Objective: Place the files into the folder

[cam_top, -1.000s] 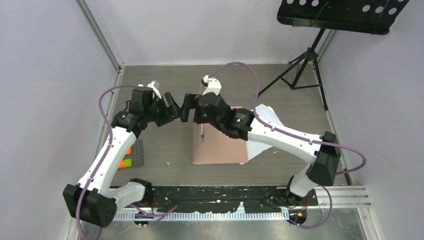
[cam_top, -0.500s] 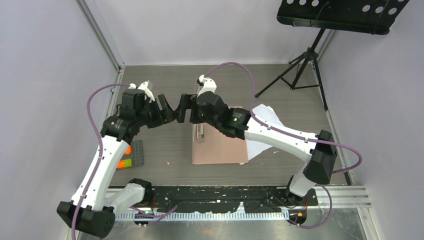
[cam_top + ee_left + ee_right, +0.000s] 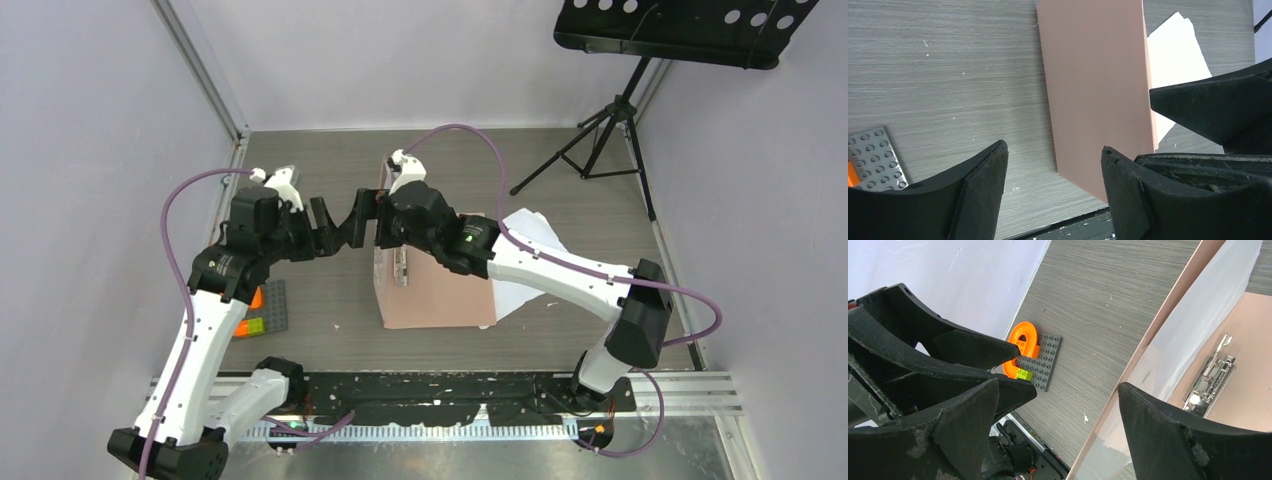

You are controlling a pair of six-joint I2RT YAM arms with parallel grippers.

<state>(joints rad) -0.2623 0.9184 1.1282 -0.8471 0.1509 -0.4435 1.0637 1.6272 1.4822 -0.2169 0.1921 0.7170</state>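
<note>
The left tool (image 3: 1054, 150) and right tool (image 3: 1058, 387) hang nose to nose above the desk (image 3: 330, 290), both spread wide and empty. The folder (image 3: 440, 290) lies under the right one, its cover (image 3: 1168, 305) tilted up between that tool's fingers, baring the clip (image 3: 1210, 377). The files (image 3: 530, 235) lie beside it, partly underneath.

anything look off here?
The files lie askew, fanned out past the folder's right edge, not in it. The folder's cover stands half-raised, with the metal clip bared. A grey brick plate with an orange piece sits off to the left, unrelated to the task.
</note>
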